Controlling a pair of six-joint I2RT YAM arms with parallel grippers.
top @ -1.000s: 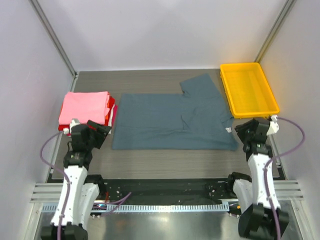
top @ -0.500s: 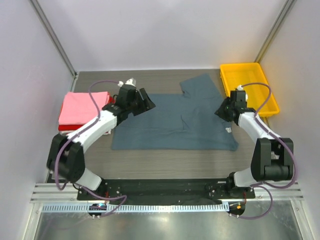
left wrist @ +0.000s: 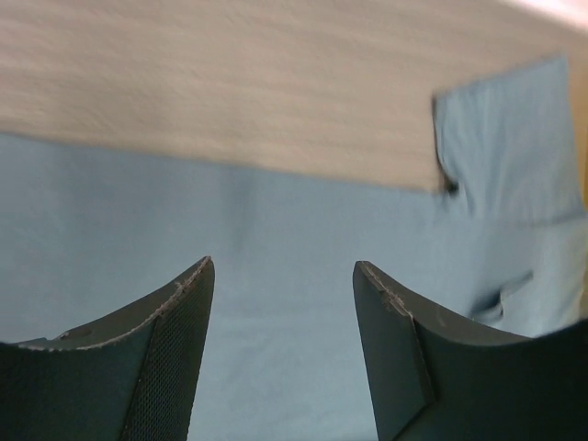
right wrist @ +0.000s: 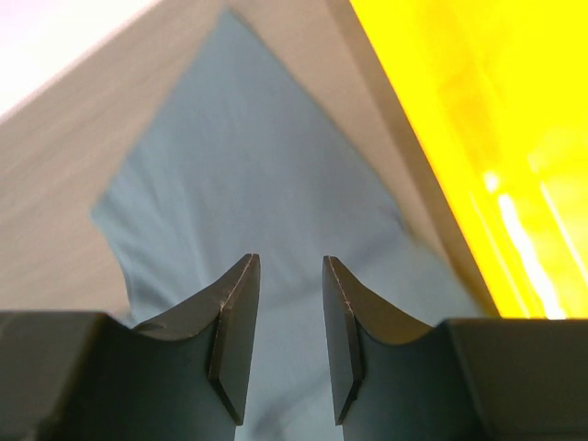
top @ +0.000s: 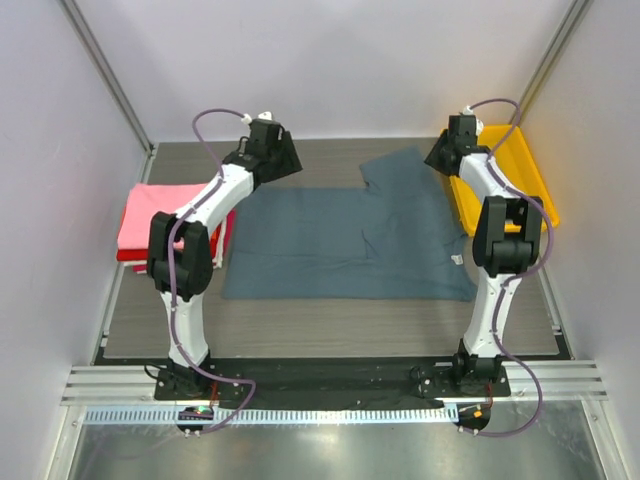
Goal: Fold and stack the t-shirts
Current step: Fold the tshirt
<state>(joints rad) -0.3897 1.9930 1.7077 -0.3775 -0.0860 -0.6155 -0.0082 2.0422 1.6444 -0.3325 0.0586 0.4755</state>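
Assessing progress, the inspector judges the task part done. A finished stack sits at the left edge of the top view on the tabletop [top: 330,320]: a pink t-shirt [top: 160,215] folded into a flat rectangle lies on top, with a red t-shirt [top: 132,256] showing beneath it along the lower and right edges. Whether more garments lie under these cannot be told.

One blue-grey t-shirt [top: 340,245] is not yet folded or stacked. It lies spread flat in the centre of the frame, between the stack and the yellow tray [top: 528,185] at the upper right, its left edge just beside the stack. Only one sleeve shows, projecting toward the upper right, near the tray. The lower edge runs straight, and whether the other sleeve is tucked under cannot be told. The cloth is smooth on its left half and carries shallow creases on the right, where a small white tag [top: 455,260] shows at the edge.

The left gripper [left wrist: 280,266] hovers over the shirt's upper edge, jaws well apart, with nothing between them. The right gripper [right wrist: 287,260] hangs over the sleeve beside the tray, jaws parted by a narrower gap, also empty. Neither touches the cloth. In the inspector's judgement, this shirt's folds and its transfer to the stack are what is left.
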